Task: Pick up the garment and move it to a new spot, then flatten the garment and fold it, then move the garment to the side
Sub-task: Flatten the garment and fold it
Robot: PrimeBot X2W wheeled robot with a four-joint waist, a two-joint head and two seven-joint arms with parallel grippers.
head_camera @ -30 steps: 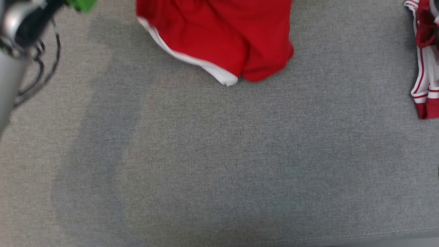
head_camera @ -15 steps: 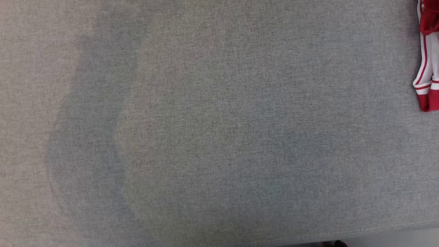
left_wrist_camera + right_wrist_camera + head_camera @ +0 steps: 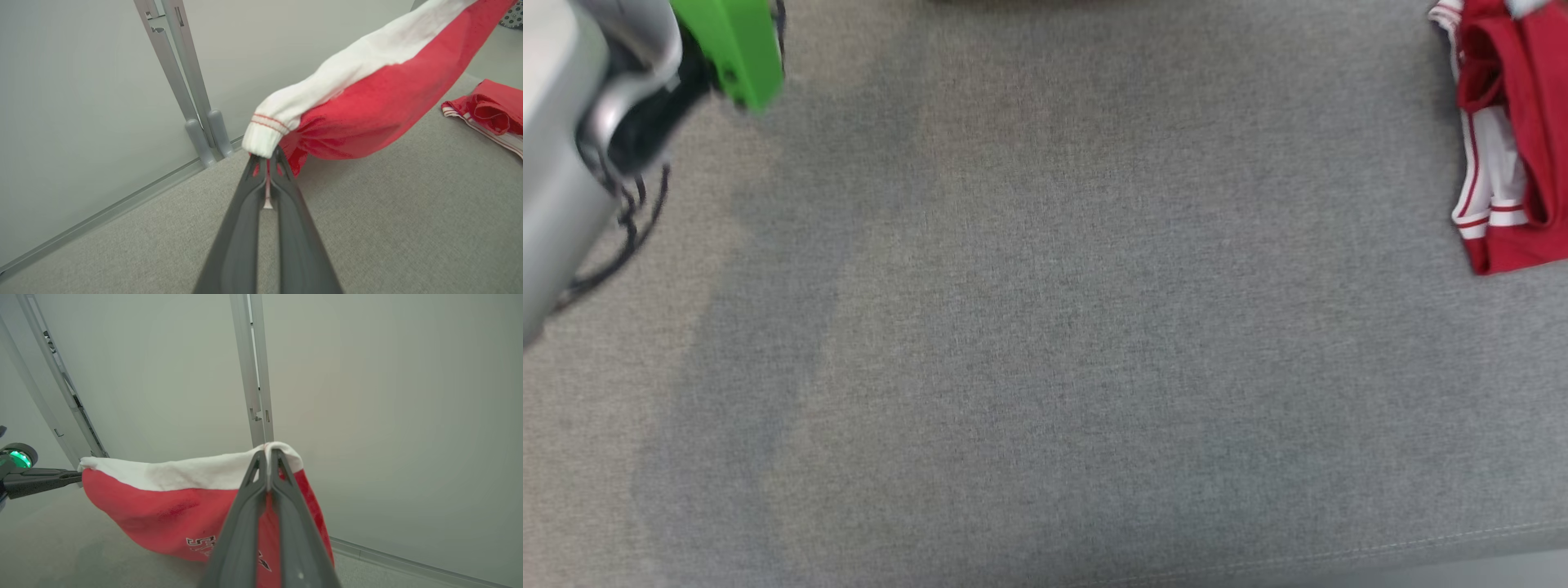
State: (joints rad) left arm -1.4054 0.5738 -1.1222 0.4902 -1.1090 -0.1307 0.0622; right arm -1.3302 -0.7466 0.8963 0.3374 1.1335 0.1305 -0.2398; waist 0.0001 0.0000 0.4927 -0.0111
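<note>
Evidently early going: got the garment [image 3: 367, 94] off the grey surface [image 3: 1045, 351] and hanging in the air, stretched toward 2 o'clock from the left gripper [image 3: 267, 157]; setting down in a new spot, flattening, folding and moving aside all left to do. Pinched tight on its white band at both ends, left gripper and right gripper [image 3: 269, 451] alike (no gap between either pair of fingers). Nothing touching the second red garment [image 3: 1515, 139], at 2 o'clock in the head view.

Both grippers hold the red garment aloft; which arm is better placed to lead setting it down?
Probably left: the left gripper, shut on the held garment, hangs over bare grey surface, while the other garment crowds the robot's right side.
</note>
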